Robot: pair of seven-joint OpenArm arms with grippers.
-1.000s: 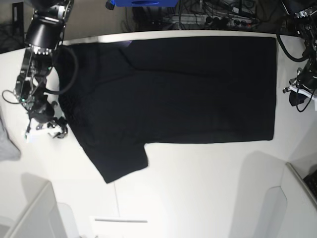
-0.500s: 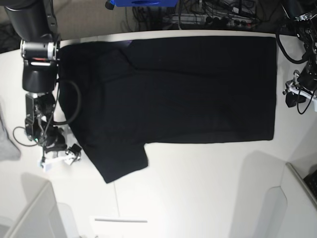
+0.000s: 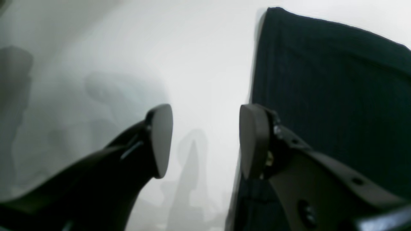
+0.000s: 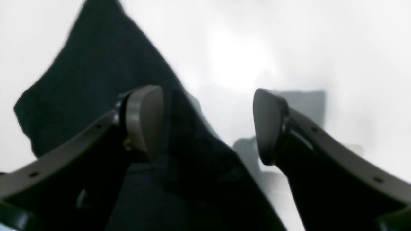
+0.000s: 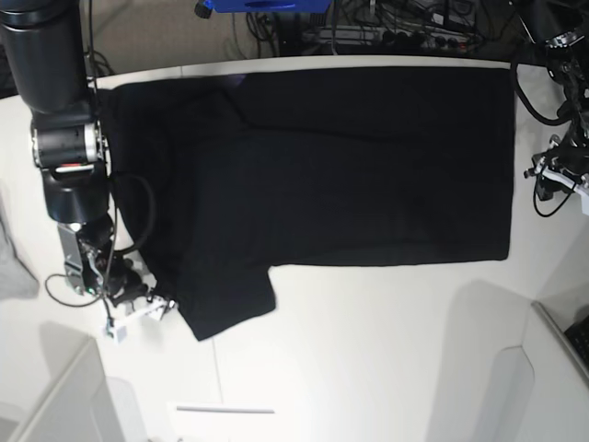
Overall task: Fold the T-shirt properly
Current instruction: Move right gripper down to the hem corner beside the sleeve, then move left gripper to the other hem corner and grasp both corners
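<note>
Across the white table point(image 5: 368, 350), spread flat with the plain black side up: the T-shirt point(image 5: 350, 166), long body running from the far right edge toward the left, one short sleeve point(image 5: 225, 304) angling down toward the near side at lower left. On the base view's left, over the sleeve's outer edge, the right gripper point(image 5: 138, 313), hanging from a tall black arm point(image 5: 60, 120) with a loop of cable beside it. From the right wrist view, jaws standing wide apart, nothing between them, one fingertip point(image 4: 144, 118) above black cloth and the other point(image 4: 268, 125) above bare table, the slanted hem of the T-shirt point(image 4: 96, 80) passing under the gap (touching the cloth or just above it, cannot tell, picture blurred). On the base view's right, just off the shirt's straight right edge, the left gripper point(image 5: 557, 175), apart from the fabric. From the left wrist view, jaws parted to a moderate gap and empty, one pad point(image 3: 160, 138) over white table, the other point(image 3: 252, 141) at the very border of the T-shirt point(image 3: 337, 96), whose edge runs upright through the frame. At the far left rim of the base view, a bit of light grey cloth point(image 5: 14, 272). Beyond the table's far edge, a tangle of cables point(image 5: 386, 28) and a blue object point(image 5: 262, 5).
</note>
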